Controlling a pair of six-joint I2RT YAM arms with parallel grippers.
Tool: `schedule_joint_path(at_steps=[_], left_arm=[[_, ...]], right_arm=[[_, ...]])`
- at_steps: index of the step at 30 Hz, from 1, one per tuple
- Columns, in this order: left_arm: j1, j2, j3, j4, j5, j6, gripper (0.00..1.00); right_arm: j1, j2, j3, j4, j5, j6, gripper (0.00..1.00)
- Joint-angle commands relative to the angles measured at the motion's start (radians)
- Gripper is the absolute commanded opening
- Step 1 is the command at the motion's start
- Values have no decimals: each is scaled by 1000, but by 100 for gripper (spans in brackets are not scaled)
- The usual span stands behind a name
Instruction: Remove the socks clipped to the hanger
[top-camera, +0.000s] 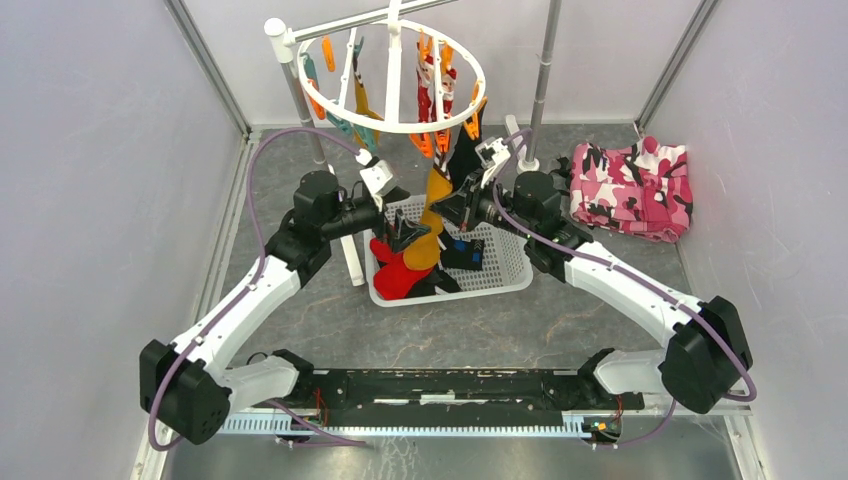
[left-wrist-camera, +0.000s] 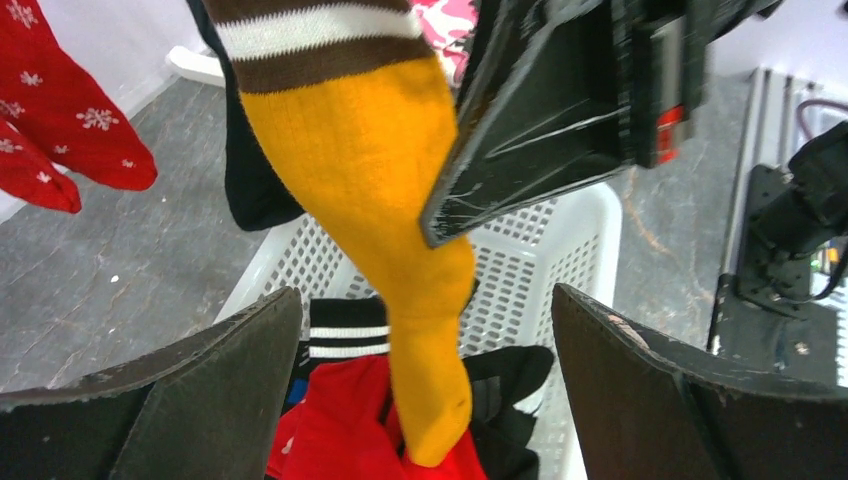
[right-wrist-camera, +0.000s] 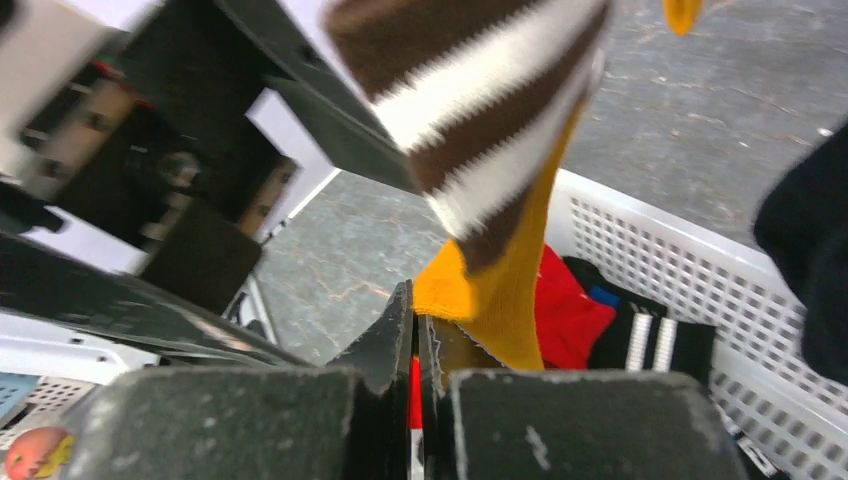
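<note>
The white ring hanger (top-camera: 390, 128) hangs at the back with orange and teal clips. Two red socks (top-camera: 436, 85) and a black sock (top-camera: 465, 155) hang from it. A mustard sock (top-camera: 437, 215) with a brown-and-white striped cuff hangs down into the basket. It also shows in the left wrist view (left-wrist-camera: 370, 170) and the right wrist view (right-wrist-camera: 500, 300). My right gripper (top-camera: 447, 212) (right-wrist-camera: 415, 300) is shut, its tips pinching the sock's edge mid-length. My left gripper (top-camera: 405, 235) (left-wrist-camera: 425, 295) is open, its fingers on either side of the sock's toe, not touching it.
A white perforated basket (top-camera: 505, 270) under the hanger holds red socks (top-camera: 395, 275) and black socks with white stripes (left-wrist-camera: 345, 335). A pink camouflage cloth (top-camera: 630, 190) lies at the right. The hanger stand's poles (top-camera: 540, 90) rise behind the basket.
</note>
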Motion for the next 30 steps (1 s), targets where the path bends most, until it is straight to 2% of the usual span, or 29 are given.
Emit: schedule_joint_path(at_steps=[1, 10, 12, 15, 16, 18, 19, 20, 21, 22, 24, 30], left_arm=[[-12, 22, 38, 49, -10, 137, 100], [-26, 24, 17, 47, -43, 186, 100], [-27, 24, 19, 55, -54, 178, 95], [-27, 24, 30, 52, -97, 155, 79], [-27, 24, 35, 47, -117, 137, 69], [-25, 8, 39, 46, -144, 90, 38], [-25, -5, 35, 48, -141, 74, 32], [-25, -22, 22, 56, -134, 52, 21], [-25, -41, 10, 65, -126, 23, 16], [-25, -57, 2, 68, -113, -5, 12], [-25, -83, -7, 65, -71, -59, 7], [-26, -106, -22, 57, -24, -147, 5]], right_arm=[[38, -15, 81, 75, -35, 69, 0], [84, 9, 100, 141, -79, 180, 0], [86, 11, 100, 148, -86, 192, 0], [87, -2, 98, 148, -100, 208, 2], [87, -9, 100, 152, -111, 212, 7], [83, -30, 110, 124, -107, 198, 26], [74, -43, 119, 86, -92, 183, 39], [63, -55, 123, 61, -81, 168, 48], [44, -69, 119, 41, -75, 161, 57], [19, -84, 112, 30, -74, 161, 64], [-27, -106, 96, 23, -70, 164, 70], [-50, -77, 203, -40, -9, 84, 75]])
